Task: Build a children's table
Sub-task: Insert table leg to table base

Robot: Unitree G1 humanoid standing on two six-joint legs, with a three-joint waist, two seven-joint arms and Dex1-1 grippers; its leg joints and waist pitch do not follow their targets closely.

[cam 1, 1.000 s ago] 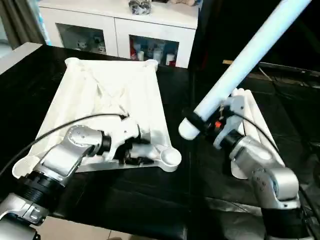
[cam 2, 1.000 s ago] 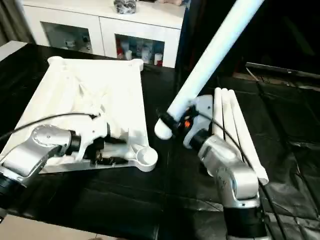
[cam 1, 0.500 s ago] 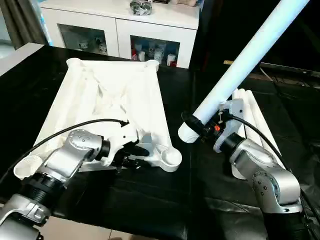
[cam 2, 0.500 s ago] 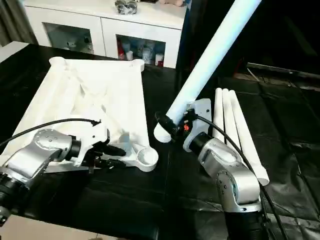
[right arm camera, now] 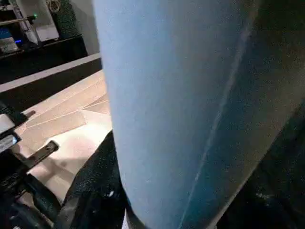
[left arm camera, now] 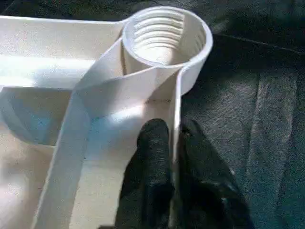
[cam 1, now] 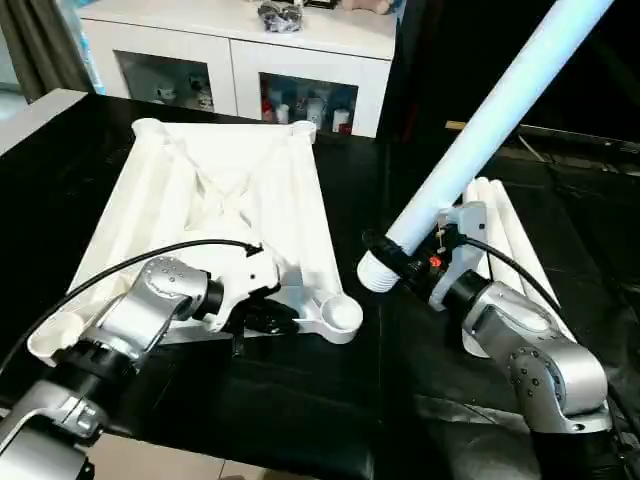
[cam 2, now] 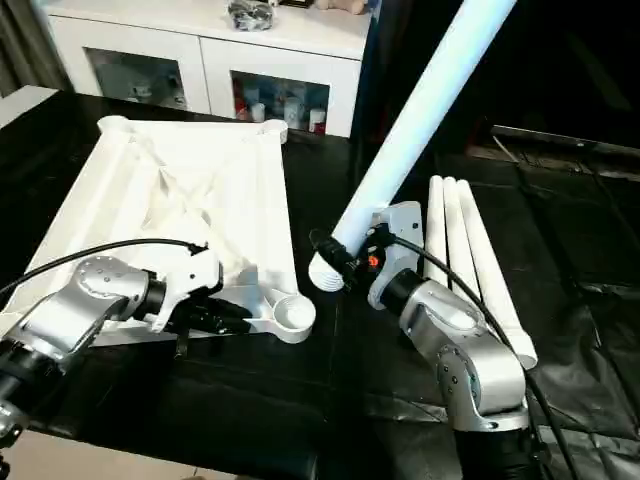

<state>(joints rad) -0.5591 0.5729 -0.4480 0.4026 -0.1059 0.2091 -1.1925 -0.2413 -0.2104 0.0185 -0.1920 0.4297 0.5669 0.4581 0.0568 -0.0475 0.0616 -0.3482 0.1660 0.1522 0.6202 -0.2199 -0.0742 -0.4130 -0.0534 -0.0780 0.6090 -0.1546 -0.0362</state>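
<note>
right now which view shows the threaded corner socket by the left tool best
The left wrist view: the socket sits close, its inner ridges plain, just beyond the left tool pinching the table top's rim. Both eye views show it small, as an open ring.

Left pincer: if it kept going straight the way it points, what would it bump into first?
Probably the round corner socket of the table top. The left pincer already pinches the rim wall leading to it.

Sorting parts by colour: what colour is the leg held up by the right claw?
White, clearest in the left eye view: leg.
</note>
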